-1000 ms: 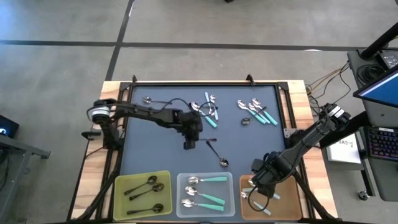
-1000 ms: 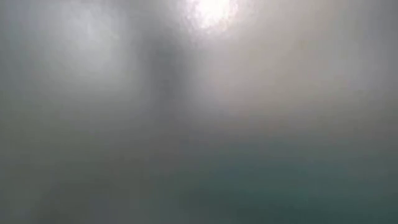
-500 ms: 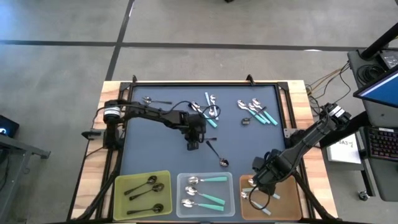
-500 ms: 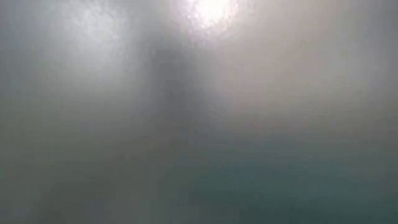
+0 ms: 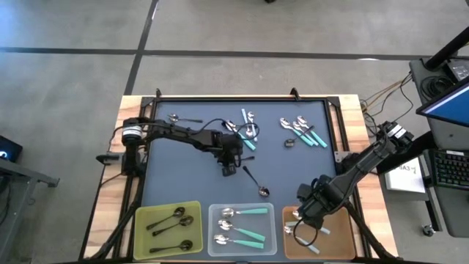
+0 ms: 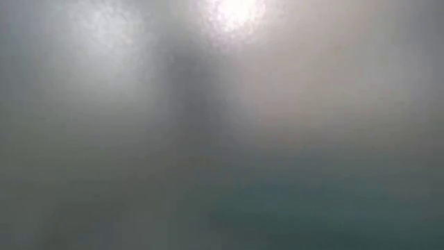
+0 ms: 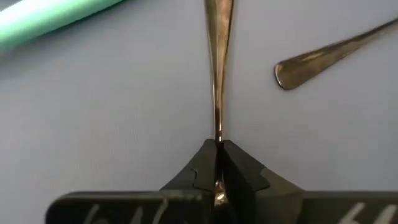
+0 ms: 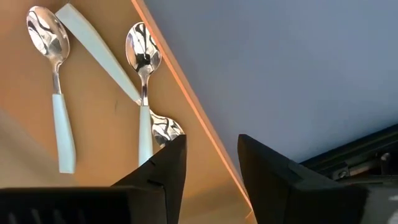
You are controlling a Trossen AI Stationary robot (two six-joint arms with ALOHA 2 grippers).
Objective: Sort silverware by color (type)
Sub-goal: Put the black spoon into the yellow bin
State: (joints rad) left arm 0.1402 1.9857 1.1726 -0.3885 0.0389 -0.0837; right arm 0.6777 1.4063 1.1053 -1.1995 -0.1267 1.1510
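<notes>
Left gripper [image 7: 218, 163] pinched tight on thin dark metal spoon [image 5: 254, 181] by its neck, mid-mat, ready for lifting toward yellow tray [image 5: 142, 233]. Right gripper [image 8: 211, 165] spread apart above orange tray [image 8: 93, 93], nothing held.

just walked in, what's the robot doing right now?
Sorting spoons by handle type into three trays. The left gripper has shut on the thin neck of a dark all-metal spoon lying mid-mat. The right gripper hangs open over the orange tray, where light-blue spoons lie. The yellow tray holds dark spoons, the clear tray teal ones.
</notes>
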